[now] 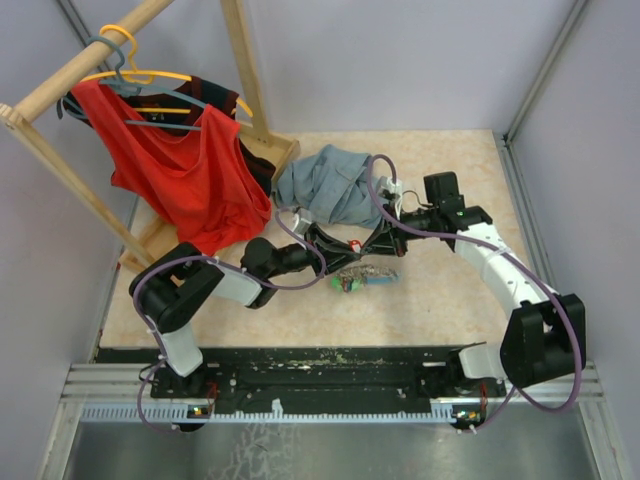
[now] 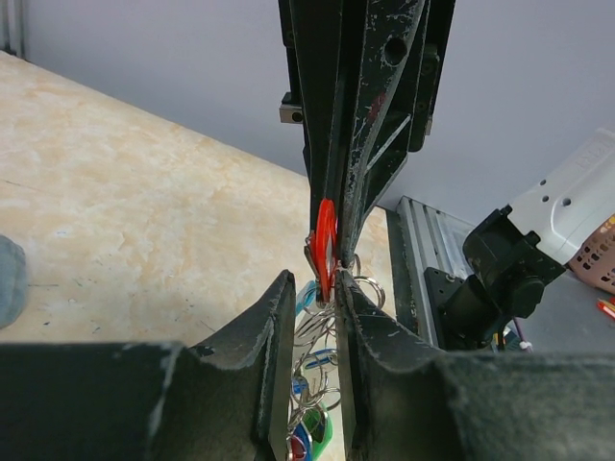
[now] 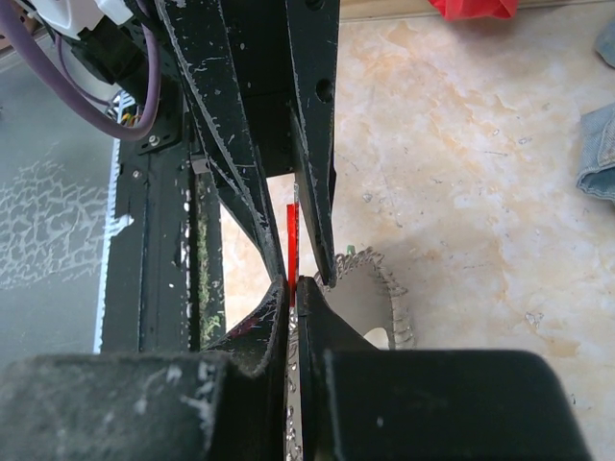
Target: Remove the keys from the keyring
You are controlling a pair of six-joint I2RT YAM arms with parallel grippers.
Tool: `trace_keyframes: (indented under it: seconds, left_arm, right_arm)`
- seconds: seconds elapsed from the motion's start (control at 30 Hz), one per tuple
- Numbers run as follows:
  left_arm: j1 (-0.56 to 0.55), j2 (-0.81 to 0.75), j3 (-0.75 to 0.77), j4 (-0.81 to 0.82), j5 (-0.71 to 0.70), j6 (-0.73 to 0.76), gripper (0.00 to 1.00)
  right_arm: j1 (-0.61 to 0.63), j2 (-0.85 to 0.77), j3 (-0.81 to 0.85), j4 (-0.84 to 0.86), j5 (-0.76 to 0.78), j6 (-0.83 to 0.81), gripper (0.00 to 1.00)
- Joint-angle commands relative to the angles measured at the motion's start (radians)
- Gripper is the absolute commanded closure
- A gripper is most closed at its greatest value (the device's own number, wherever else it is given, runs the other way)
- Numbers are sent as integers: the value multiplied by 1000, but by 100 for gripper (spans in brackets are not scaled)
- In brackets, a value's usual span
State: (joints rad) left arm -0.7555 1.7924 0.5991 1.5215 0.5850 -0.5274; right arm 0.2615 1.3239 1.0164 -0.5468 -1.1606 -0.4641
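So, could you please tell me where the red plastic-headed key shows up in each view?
Top external: red plastic-headed key, slightly right of centre.
Left wrist: centre, standing upright.
Right wrist: centre, only a thin red sliver.
Shared landmark: beige marbled tabletop.

The red key [image 2: 325, 252] is up in the air, standing on its edge. The shiny keyring [image 2: 317, 370] hangs under it, with blue and green keys [image 2: 309, 442] lowest.

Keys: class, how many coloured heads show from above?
3: red key between left end effector and right end effector; green key and blue key by the chain. Others may hide.
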Motion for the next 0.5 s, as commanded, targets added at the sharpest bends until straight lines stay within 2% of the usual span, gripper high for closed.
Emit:
trace_keyframes:
  seconds: [0.0,0.47]
  left_arm:
    - [7,8,-13,261,0,-5,71]
    - [28,-40,-19,269,-20,-7,67]
  right_arm:
    - [22,3,53,36,-63,-16,100]
    - [27,21,50,30,-58,-29,100]
